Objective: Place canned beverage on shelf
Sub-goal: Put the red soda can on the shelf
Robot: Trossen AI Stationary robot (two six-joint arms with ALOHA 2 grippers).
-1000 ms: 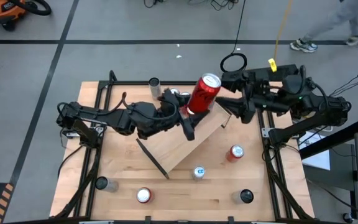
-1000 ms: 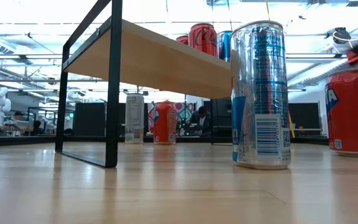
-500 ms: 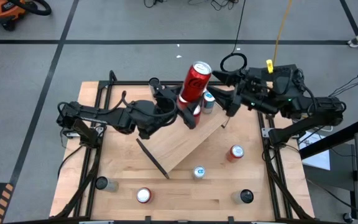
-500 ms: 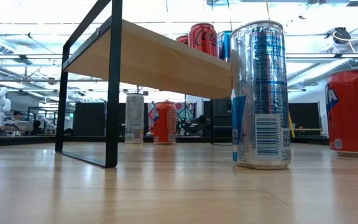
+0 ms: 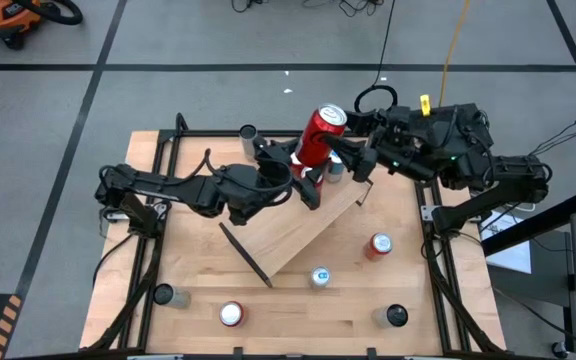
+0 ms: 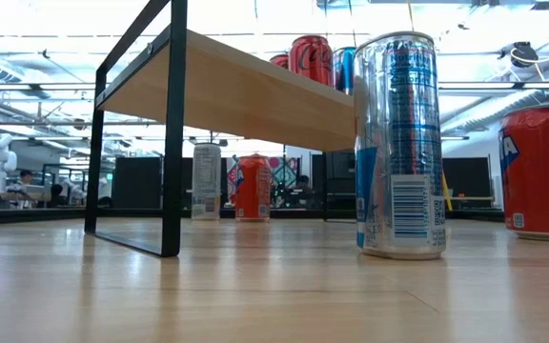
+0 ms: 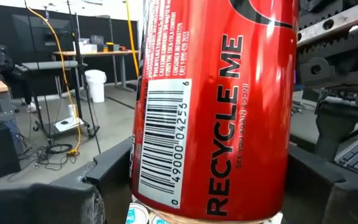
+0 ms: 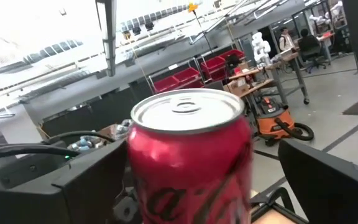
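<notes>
Closest in the low view stands a tall silver and blue can (image 6: 400, 143) on the light wooden counter (image 6: 255, 295), with a wide red can (image 6: 541, 171) just beside it at the edge of the picture. Behind them is the flat light-wood shelf with thin black metal brackets (image 6: 236, 90), and a few cans already stand on its far end.

Farther back, over that far end of the shelf, the left pincer (image 5: 306, 180) holds the big shiny red drink can (image 5: 318, 134) up in the air, gripping it low on its sides. The right pincer (image 5: 353, 160) is close beside the can with its fingers spread wide, one on each side of the can, not squeezing it.

It looks like the can is being passed from one arm to the other, though the top view is crowded there, so this is a guess. To do it well, the right pincer should close firmly around the middle of the can first. Only then should the left pincer let go. Keep the can upright and do not bump the small cans below
</notes>
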